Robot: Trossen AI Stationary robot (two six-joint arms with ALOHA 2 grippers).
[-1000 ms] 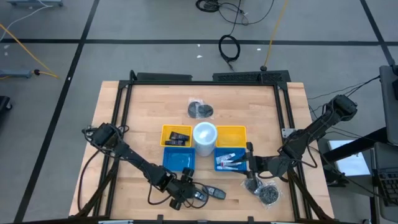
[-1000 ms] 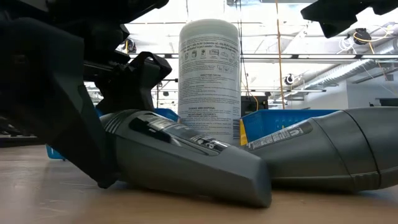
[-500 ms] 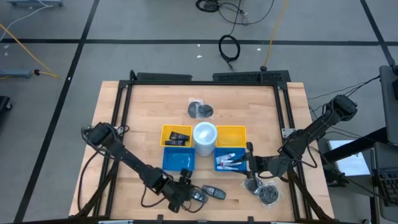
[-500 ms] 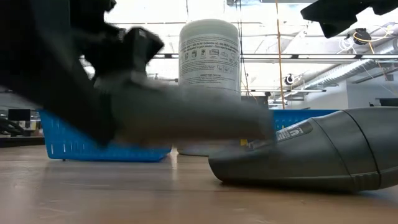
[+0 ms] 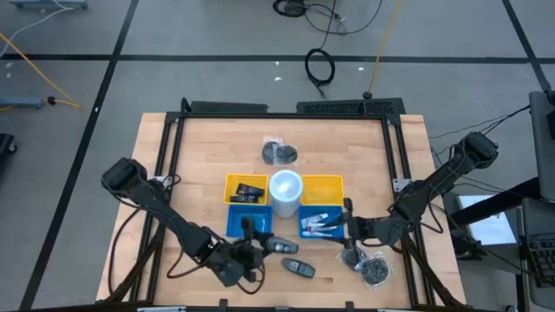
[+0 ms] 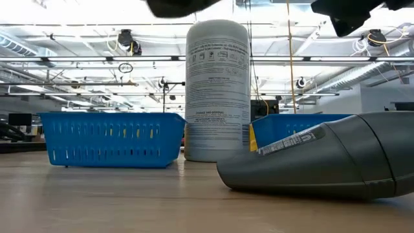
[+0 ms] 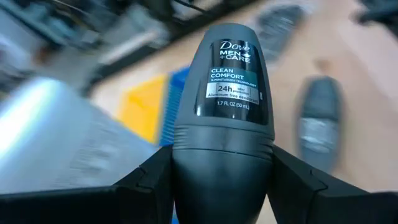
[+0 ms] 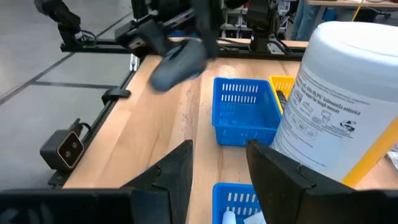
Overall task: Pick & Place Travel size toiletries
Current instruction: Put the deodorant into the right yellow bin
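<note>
Since the earlier frame my left end effector (image 5: 263,247) had lifted the grey deodorant (image 7: 228,118), pinched between its fingers, off the desk (image 5: 208,165) toward the left blue basket (image 5: 237,224). A second deodorant (image 5: 299,268) lay near the front edge. My right end effector (image 5: 347,227), fingers spread, waited by the right blue basket (image 5: 305,214) holding the toiletry tubes (image 5: 323,228).

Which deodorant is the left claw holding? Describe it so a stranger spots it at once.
Find the tall white canister at the table's middle and the left blue basket beside it. Beside that basket the left claw grips a dark grey Dove roll-on deodorant, held off the table, unlike its twin lying flat on the wood.
</note>
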